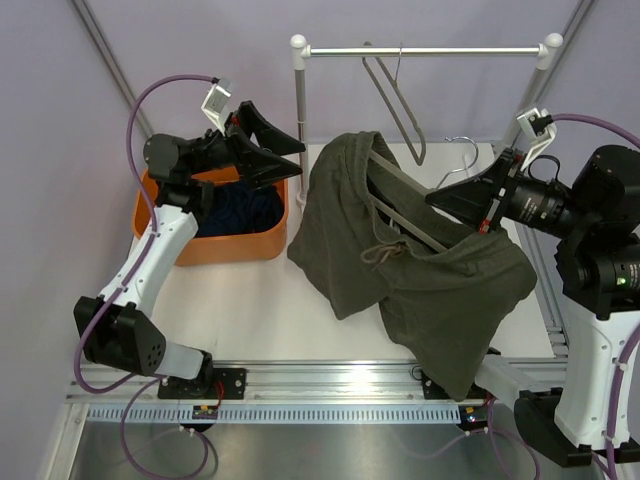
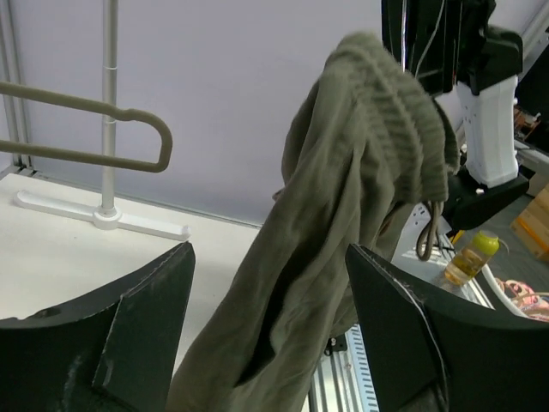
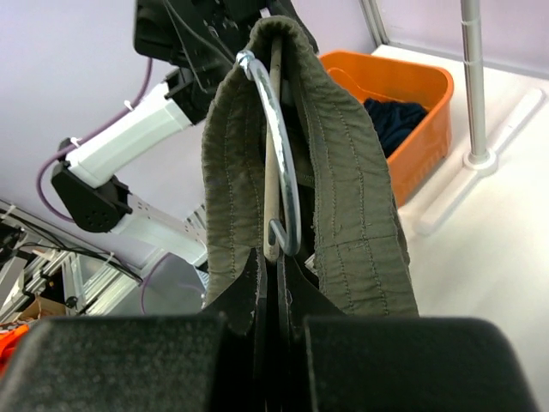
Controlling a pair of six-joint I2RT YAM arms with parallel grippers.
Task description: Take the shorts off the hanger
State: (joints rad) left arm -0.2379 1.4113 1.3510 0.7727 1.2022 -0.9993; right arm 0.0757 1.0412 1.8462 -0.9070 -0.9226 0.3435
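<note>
Status: navy shorts (image 1: 240,210) are in the orange bin (image 1: 230,250), directly under the left gripper (image 1: 288,160), so I'd call that pair done. Olive shorts (image 1: 420,280) are on the hanger (image 1: 410,215), draped over it and hanging below and to the inside of the right gripper (image 1: 440,197).

Hands:
- Left: jaws spread wide, nothing in them. Its wrist view shows the olive fabric hanging ahead of the fingers, apart from both.
- Right: clamped tight on the hanger at the base of its metal hook. The waistband is around the hanger's bar just ahead of the fingertips. Can't tell whether any fabric is pinched in with it.

Step in hand, as I read it: left goes across to strip the olive pair while right keeps the hanger steady.
- Grab a thick bunch high up, by the waistband at the hanger's near end, ahead of the left fingers.
- Pull away from the right hand, along the hanger bar, so the fabric slides off the bar end instead of dragging against it.
- Right should hold the hanger up and steady and not follow the pull.

Watch:
- Drawstring (image 1: 385,250) dangles just below the bar and could snag on it.
- Waistband around the hanger's end may hang up, so it may need lifting clear first.
- Spare hanger (image 1: 395,105) on the rail (image 1: 425,50) sits just beyond both hands, so keep the pull low and towards the bin.
- Bin rim is close under the left wrist on the way out.
</note>
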